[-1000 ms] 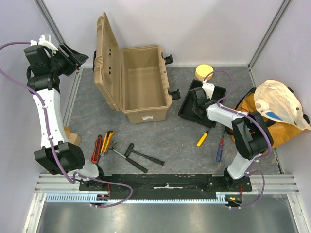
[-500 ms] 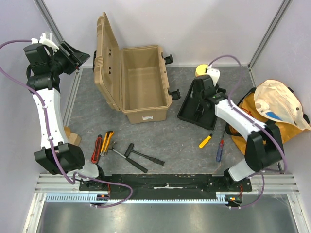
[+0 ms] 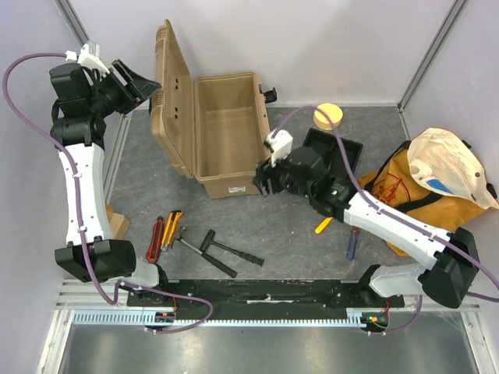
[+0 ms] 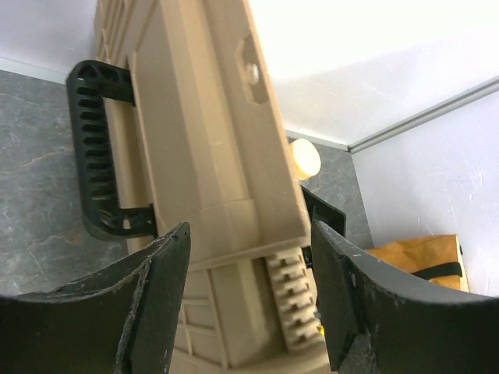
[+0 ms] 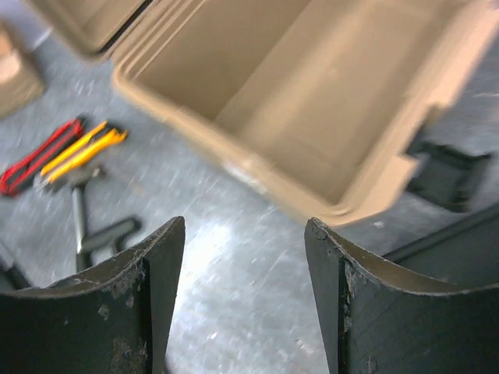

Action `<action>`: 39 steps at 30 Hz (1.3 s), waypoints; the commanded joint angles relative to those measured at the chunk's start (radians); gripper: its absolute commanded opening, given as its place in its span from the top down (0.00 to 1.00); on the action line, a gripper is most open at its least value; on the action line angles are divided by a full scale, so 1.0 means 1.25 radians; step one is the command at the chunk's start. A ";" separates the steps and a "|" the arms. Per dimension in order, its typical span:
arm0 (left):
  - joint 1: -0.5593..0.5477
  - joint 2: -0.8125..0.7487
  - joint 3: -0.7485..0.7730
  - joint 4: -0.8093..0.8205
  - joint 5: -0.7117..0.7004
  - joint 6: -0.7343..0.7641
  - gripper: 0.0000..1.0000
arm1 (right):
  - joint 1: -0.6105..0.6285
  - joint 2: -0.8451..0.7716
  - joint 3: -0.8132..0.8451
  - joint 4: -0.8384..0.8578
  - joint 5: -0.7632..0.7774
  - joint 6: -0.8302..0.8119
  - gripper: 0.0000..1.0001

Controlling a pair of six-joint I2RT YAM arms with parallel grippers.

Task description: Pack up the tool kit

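Note:
The tan toolbox stands open at the back, its lid upright on the left and its inside bare. My left gripper is open, high up, beside the lid's outer face. In the left wrist view its gripper frames the lid next to the black handle. My right gripper is open and empty above the floor by the box's front right corner. The right wrist view shows the gripper and box. The black tray lies right of the box, partly behind the arm.
Red and yellow tools and a black hammer lie front left. A yellow-handled screwdriver and a blue-handled one lie front right. An orange fabric bag sits at the right, a yellow disc behind the tray, a wood block at the left.
My right gripper has left the black tray and swung left to the toolbox's front right corner. My left gripper has moved right, closer to the lid.

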 commanded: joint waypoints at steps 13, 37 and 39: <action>-0.092 -0.128 -0.041 -0.061 -0.051 0.072 0.31 | 0.307 0.322 -0.057 0.140 0.054 -0.113 0.35; -0.111 -0.156 -0.055 -0.088 -0.111 0.099 0.30 | 0.383 0.476 -0.056 0.191 0.110 -0.078 0.48; -0.110 -0.156 -0.058 -0.088 -0.112 0.099 0.30 | 0.388 0.488 -0.058 0.192 0.128 -0.065 0.53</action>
